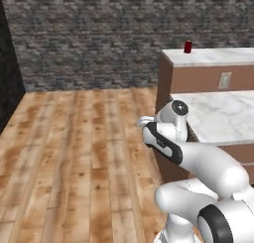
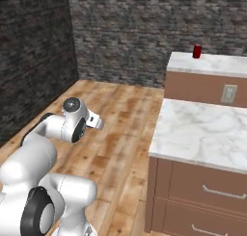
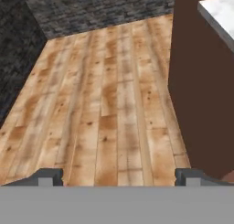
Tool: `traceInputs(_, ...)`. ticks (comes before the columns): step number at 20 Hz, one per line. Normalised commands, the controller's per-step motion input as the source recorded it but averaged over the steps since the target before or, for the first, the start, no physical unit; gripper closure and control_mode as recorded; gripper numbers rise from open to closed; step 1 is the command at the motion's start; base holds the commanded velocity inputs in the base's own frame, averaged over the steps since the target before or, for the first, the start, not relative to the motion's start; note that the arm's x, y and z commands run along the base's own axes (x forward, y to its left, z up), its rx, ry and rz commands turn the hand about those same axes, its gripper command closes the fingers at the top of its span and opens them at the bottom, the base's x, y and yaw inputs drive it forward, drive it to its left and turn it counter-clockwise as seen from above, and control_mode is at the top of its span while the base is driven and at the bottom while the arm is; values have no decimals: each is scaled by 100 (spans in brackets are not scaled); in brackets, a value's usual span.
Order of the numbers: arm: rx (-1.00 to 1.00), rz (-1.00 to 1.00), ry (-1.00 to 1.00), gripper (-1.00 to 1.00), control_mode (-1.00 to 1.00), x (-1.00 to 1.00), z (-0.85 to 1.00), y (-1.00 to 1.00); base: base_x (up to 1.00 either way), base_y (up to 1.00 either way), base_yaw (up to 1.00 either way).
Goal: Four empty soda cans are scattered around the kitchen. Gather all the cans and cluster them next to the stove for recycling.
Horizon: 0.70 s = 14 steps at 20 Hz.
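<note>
Marble counter (image 2: 207, 129) beyond, unlabelled red soda can (image 2: 197, 51) on its raised ledge

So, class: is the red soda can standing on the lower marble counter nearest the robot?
No, the red soda can stands on the higher, farther counter by the stone wall.

Flat, even render light on my feeds, no clear source and no cast shadows on the floor (image 1: 74, 152). Marble counter (image 2: 207, 129) reads bright, near washed out, with faint veining. Left wall (image 2: 34, 57) is the darkest area, close to black in the left base view. Soft highlights on the arm (image 1: 208, 162), no hard glare. Everything is low-res and slightly soft; brick and wood textures smear with distance. No edge distortion I can spot.
</note>
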Motion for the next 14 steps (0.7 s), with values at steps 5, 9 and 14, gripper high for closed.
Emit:
traceInputs(5,0,0,0,-100,100,0,0,0,78,64,10)
traceInputs(9,0,0,0,-100,100,0,0,0,99,20,2)
traceInputs(14,0,0,0,-100,100,0,0,0,100,9,0)
